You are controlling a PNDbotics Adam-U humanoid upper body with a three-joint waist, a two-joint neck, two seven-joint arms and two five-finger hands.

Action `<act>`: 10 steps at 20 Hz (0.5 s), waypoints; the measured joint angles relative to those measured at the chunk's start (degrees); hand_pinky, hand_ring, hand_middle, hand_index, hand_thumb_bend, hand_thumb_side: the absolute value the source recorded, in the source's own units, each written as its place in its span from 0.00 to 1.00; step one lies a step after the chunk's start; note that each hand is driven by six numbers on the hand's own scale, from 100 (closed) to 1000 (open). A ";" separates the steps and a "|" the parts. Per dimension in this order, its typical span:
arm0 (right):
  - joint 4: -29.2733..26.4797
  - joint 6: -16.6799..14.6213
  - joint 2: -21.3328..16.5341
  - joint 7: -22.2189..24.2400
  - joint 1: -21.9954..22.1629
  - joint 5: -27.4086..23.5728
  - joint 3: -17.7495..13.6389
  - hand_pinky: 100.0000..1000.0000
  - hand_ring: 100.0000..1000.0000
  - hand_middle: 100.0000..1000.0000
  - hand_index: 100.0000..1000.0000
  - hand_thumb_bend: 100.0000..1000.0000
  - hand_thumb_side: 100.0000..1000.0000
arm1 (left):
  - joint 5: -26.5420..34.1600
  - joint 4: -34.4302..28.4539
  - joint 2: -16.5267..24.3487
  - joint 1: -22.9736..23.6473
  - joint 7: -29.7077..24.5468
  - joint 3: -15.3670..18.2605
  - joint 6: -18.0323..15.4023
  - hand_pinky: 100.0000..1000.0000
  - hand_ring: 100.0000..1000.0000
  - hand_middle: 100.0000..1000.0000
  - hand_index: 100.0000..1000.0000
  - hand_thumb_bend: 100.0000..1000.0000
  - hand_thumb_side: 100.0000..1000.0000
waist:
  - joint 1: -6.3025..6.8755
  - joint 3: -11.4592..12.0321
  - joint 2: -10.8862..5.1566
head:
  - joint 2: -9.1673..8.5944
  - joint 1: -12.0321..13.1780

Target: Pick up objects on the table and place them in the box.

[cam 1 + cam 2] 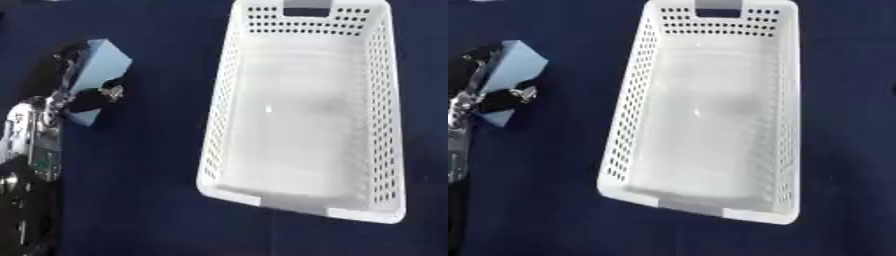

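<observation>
- The block [98, 75] is a light blue rectangular slab at the upper left of the frame, tilted, with one corner pointing up and the lower end down by the dark blue table [140, 200].
- My guess is it's foam or a sponge: light, a bit squishy, not fragile and not slippery. Taking it across the flat faces looks like the sensible hold, since the edges would probably just dent.
- The left hand [74, 97] has it already, with the thumb curled over the front face and fingers behind, so it's pinching the block around its middle. I can't tell if the block's bottom corner is touching the table or just off it.
- The arm runs down the left edge of the frame.
- The right hand isn't in either view.
- The box [385, 125] is a white basket with perforated sides, sitting at centre right and well apart from the block.
- Nothing is in it as far as I can see, just the bare white floor.
</observation>
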 measured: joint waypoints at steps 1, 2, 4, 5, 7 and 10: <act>0.00 0.00 0.00 0.00 0.00 -0.01 0.00 0.80 0.71 0.81 0.97 0.00 0.76 | 0.99 1.41 0.60 -0.08 0.74 0.34 -0.13 0.76 0.78 0.86 0.97 0.39 0.68 | 0.00 0.01 -0.03 | 0.00 0.00; 0.00 0.00 0.00 0.00 0.00 -0.01 -0.01 0.80 0.71 0.81 0.97 0.00 0.76 | 1.76 2.69 1.18 -0.10 1.53 0.66 -0.25 0.76 0.78 0.86 0.97 0.39 0.69 | 0.01 0.01 -0.03 | 0.00 0.00; 0.00 0.00 0.01 0.00 -0.01 -0.01 -0.02 0.80 0.71 0.81 0.97 0.00 0.76 | 3.05 5.41 1.98 -0.04 3.08 1.16 -0.50 0.75 0.78 0.85 0.97 0.39 0.68 | 0.01 0.06 -0.03 | 0.00 0.01; 0.00 0.00 0.01 0.00 -0.01 -0.01 -0.02 0.80 0.71 0.81 0.97 0.00 0.76 | 3.62 6.36 2.42 -0.04 3.87 1.40 -0.62 0.74 0.77 0.85 0.96 0.37 0.69 | 0.01 0.11 -0.04 | 0.00 0.01; 0.00 0.00 0.01 0.00 -0.01 -0.01 -0.02 0.80 0.71 0.81 0.97 0.00 0.76 | 4.60 7.90 3.18 -0.04 5.32 1.82 -0.82 0.74 0.75 0.84 0.95 0.36 0.68 | 0.01 0.18 -0.04 | 0.00 0.01; 0.00 0.00 0.02 0.00 -0.01 -0.01 -0.03 0.80 0.71 0.81 0.97 0.00 0.76 | 5.28 9.48 3.85 -0.02 7.02 2.31 -1.14 0.71 0.72 0.82 0.94 0.33 0.63 | 0.01 0.24 -0.05 | 0.00 0.01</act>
